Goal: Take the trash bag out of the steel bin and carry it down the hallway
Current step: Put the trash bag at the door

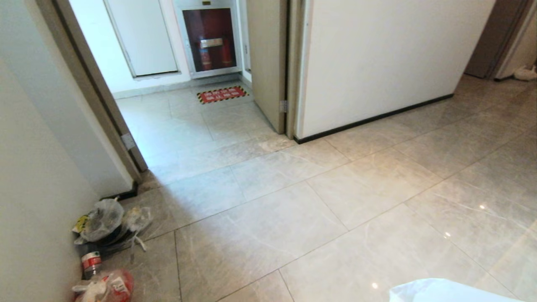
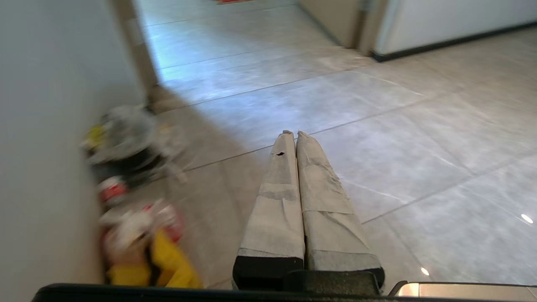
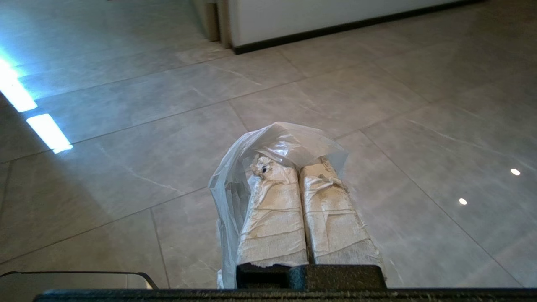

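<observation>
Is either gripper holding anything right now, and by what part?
The right gripper is shut on the trash bag, pinching a fold of thin plastic at its top. The left gripper is shut and empty.

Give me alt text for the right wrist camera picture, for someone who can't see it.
The right gripper, fingers wrapped in pale tape and pressed shut, pinches the trash bag, whose thin white plastic drapes over its tips. Beyond lie glossy grey floor tiles and a cream wall with black baseboard.

Trash bag (image 3: 235, 184): thin translucent white. Hallway floor (image 1: 335, 201): glossy beige-grey marbled tiles. Baseboard (image 1: 377, 117): black. Floor mat (image 1: 221, 94): red, black-yellow striped border.
</observation>
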Motion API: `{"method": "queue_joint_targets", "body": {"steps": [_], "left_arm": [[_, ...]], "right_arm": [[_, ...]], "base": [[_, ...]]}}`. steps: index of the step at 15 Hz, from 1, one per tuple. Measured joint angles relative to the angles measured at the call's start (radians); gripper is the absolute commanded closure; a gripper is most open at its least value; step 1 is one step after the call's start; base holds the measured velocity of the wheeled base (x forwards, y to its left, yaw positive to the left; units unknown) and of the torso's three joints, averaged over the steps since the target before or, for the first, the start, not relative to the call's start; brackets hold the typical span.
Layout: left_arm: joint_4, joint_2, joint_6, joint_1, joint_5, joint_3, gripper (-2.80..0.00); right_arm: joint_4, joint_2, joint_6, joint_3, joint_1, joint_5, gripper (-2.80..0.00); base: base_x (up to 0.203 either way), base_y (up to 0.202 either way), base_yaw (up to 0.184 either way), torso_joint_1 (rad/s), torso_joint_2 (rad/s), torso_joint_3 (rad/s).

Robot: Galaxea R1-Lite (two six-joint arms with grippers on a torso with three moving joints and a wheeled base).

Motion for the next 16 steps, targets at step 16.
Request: {"method": "queue_joint_targets", "body": {"steps": [16], "left_arm": [[0.0, 0.0, -0.001, 0.0, 0.0, 0.0, 0.0]], "right_arm": [[0.001, 0.0, -0.004, 0.0, 0.001, 0.002, 0.0]], "base": [[0.002, 0.008, -0.172, 0.002, 0.0, 0.003]]}}
